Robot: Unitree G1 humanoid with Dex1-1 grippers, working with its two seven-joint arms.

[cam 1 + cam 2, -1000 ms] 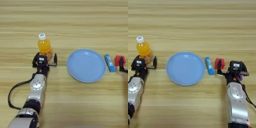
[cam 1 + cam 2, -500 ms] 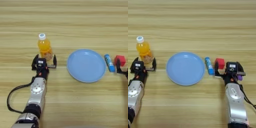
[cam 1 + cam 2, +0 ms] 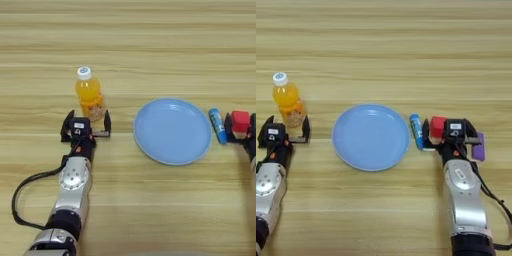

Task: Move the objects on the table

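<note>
Orange bottle (image 3: 89, 95) (left gripper (image 3: 86, 126) open at it)

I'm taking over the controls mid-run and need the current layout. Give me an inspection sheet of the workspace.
Surface: light wooden table, plank grain running sideways.
Job's things: orange drink bottle upright, white cap on, left of the blue plate; red cube and purple block right of the plate.
Clutter: blue tube lying between plate and cube; nothing lies on the plate.
Grippers: left gripper open, just in front of the bottle, fingers either side of its base; right gripper open, at the cube, purple block beside its outer finger.
Cables: black cable loops beside the left arm; another by the right arm.
Surroundings: nothing seen.
</note>
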